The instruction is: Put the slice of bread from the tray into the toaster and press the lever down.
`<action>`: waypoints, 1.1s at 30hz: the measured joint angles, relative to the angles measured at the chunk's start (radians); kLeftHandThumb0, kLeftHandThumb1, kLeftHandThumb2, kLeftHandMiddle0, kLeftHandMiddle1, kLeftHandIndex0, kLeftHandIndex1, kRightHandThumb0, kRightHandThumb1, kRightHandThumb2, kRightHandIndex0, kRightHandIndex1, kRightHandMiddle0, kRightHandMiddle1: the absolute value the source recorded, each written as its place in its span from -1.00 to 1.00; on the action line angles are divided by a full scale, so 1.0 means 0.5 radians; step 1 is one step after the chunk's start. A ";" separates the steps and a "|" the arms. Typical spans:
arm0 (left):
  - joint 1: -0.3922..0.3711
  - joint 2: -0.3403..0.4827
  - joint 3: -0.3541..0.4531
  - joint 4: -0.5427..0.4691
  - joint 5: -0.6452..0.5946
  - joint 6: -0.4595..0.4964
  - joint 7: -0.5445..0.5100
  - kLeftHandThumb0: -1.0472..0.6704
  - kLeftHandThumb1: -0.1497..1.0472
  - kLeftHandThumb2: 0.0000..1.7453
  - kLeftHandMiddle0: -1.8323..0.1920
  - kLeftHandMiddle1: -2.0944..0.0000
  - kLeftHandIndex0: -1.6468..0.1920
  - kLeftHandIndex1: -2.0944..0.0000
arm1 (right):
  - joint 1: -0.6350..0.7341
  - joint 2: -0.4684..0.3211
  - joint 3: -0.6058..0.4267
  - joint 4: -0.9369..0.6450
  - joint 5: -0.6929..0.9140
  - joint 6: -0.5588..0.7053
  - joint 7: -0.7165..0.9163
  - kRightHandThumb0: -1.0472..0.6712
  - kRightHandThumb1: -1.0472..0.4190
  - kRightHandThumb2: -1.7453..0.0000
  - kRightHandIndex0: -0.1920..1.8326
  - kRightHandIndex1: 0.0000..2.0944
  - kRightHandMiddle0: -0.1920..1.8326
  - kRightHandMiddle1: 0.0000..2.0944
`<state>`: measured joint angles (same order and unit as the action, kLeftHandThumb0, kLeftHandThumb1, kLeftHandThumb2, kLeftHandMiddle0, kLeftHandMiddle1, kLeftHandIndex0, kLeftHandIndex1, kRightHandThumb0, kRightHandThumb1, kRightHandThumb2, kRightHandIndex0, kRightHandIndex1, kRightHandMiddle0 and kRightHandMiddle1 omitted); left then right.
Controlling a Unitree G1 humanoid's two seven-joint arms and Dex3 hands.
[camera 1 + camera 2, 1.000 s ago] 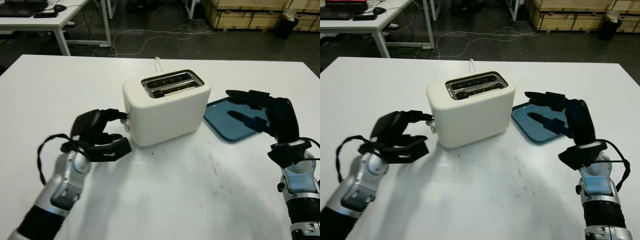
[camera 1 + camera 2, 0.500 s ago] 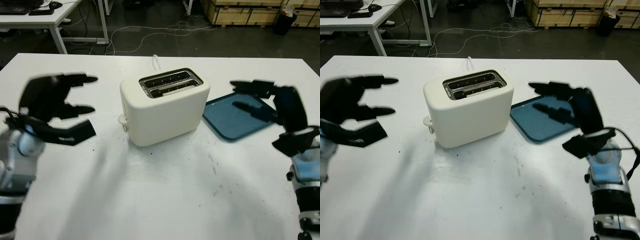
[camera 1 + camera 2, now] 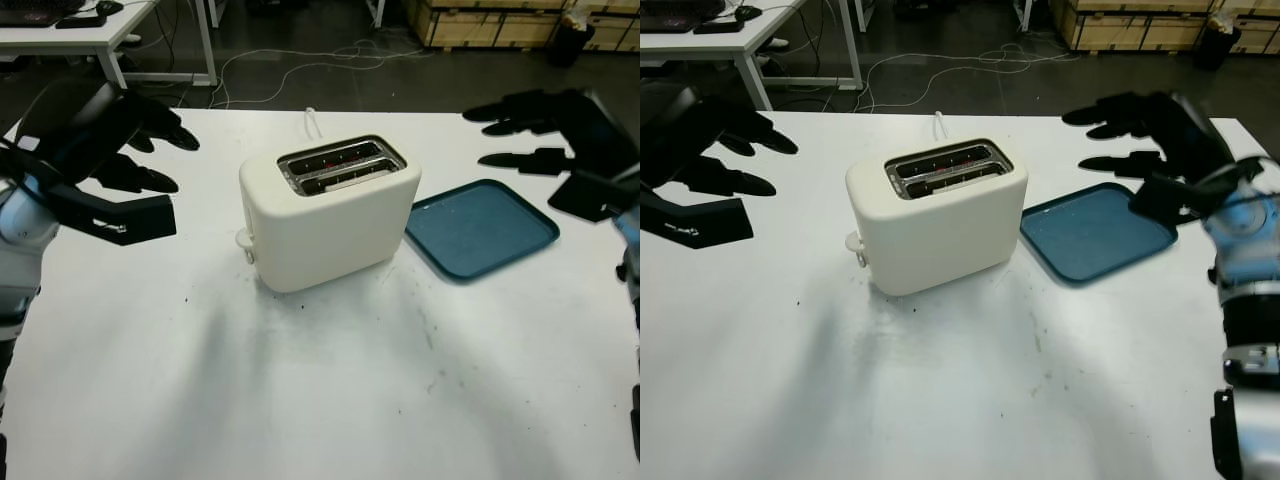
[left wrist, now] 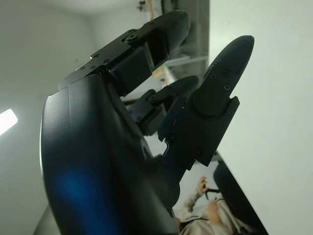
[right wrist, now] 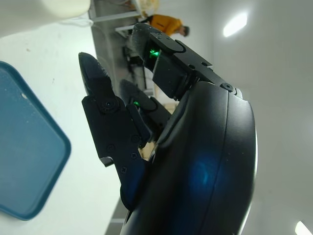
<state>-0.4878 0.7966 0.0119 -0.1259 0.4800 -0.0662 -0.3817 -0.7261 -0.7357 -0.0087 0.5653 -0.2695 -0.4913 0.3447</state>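
Both hands have lifted away from the toaster (image 3: 330, 212) since a second ago: left hand (image 3: 95, 160) open, holding nothing, raised well left of it; right hand (image 3: 560, 135) open, holding nothing, above the far side of the blue tray (image 3: 480, 228). Tray bare; bread likely in the slots, not confirmable. Lever knob (image 3: 243, 240) on the toaster's left end; judged pressed, task near complete. White worktop (image 3: 330, 390).

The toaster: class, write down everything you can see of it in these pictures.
The toaster is a cream, rounded box, smooth and plastic-looking, standing upright on the white table. Its top has two long slots in a metal frame, glowing reddish inside. A small lever knob sticks out low on its end. A white cord trails behind. The blue tray lies just beside it. Neither hand touches it.
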 measured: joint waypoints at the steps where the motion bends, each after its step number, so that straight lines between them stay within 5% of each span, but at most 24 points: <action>1: -0.021 0.000 -0.004 0.009 0.000 -0.001 -0.009 -0.45 0.27 -0.99 -0.37 0.77 -0.47 0.97 | -0.026 -0.003 0.021 0.011 -0.007 0.000 0.015 -0.12 -0.55 1.00 0.09 -1.00 0.02 -1.00; 13: -0.092 -0.010 -0.071 -0.027 0.052 0.113 -0.075 -0.47 0.31 -1.00 -0.32 0.77 -0.43 1.00 | -0.070 -0.013 0.157 -0.122 -0.123 0.147 0.147 -0.09 -0.53 1.00 0.08 -0.99 -0.02 -0.99; 33: 0.041 -0.065 -0.048 -0.059 0.134 0.205 0.070 -0.39 0.31 -1.00 -0.28 0.70 -0.40 1.00 | -0.024 0.000 0.196 -0.258 -0.120 0.344 0.300 -0.20 -0.59 1.00 0.01 -1.00 -0.07 -1.00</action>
<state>-0.4672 0.7639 -0.0119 -0.1556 0.5468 0.0360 -0.3470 -0.7382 -0.7358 0.0895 0.4364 -0.3293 -0.3191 0.4948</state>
